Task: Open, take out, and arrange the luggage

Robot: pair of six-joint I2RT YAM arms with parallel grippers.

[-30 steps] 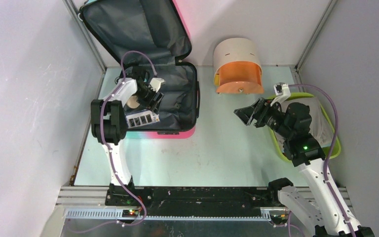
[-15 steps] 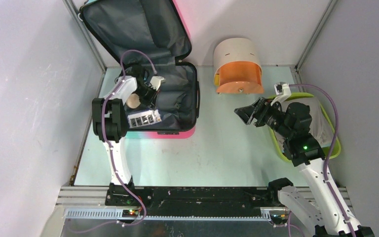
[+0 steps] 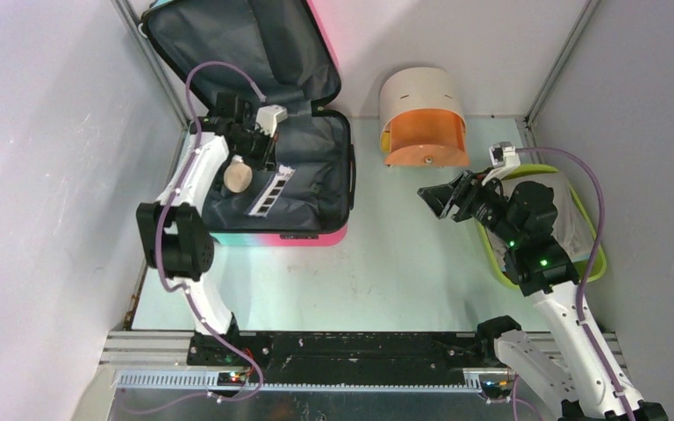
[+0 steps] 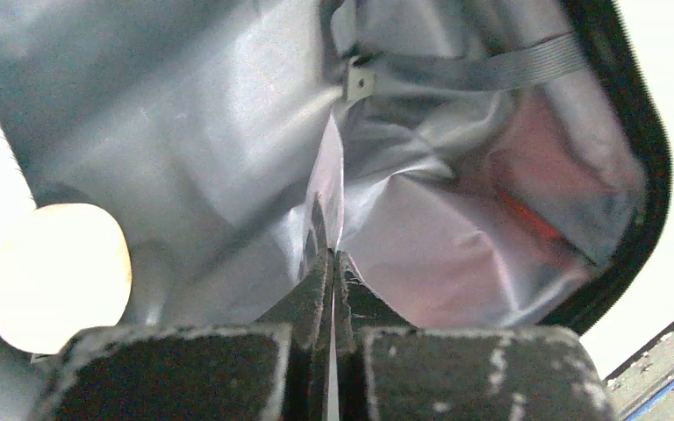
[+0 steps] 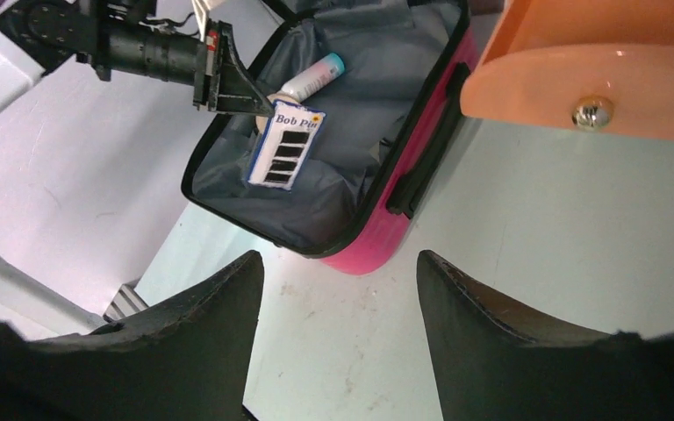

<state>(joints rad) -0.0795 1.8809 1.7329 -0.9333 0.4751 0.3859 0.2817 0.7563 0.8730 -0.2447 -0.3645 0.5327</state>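
The luggage (image 3: 316,167) lies open at the back left, its lid (image 3: 228,44) leaning on the wall, dark grey lining showing and a pink shell edge (image 3: 307,239) in front. My left gripper (image 3: 269,156) is inside it, shut on a white "Bob Pin" card (image 3: 268,189) with black strips. The card hangs below the jaws in the right wrist view (image 5: 287,149) and is edge-on in the left wrist view (image 4: 330,180). The left gripper (image 4: 329,256) has its jaws pressed together on the card. My right gripper (image 3: 434,200) is open and empty above the table, facing the luggage (image 5: 369,132).
A round beige disc (image 3: 239,175) and a white tube with a teal cap (image 5: 311,77) lie in the luggage. A beige cylinder with an orange face (image 3: 423,114) stands at the back. A lime-green tray (image 3: 493,253) holding white cloth sits under the right arm.
My left gripper has lifted the card from the luggage's front edge and carried it back over the lining; its elbow swung left. The right arm has barely moved.
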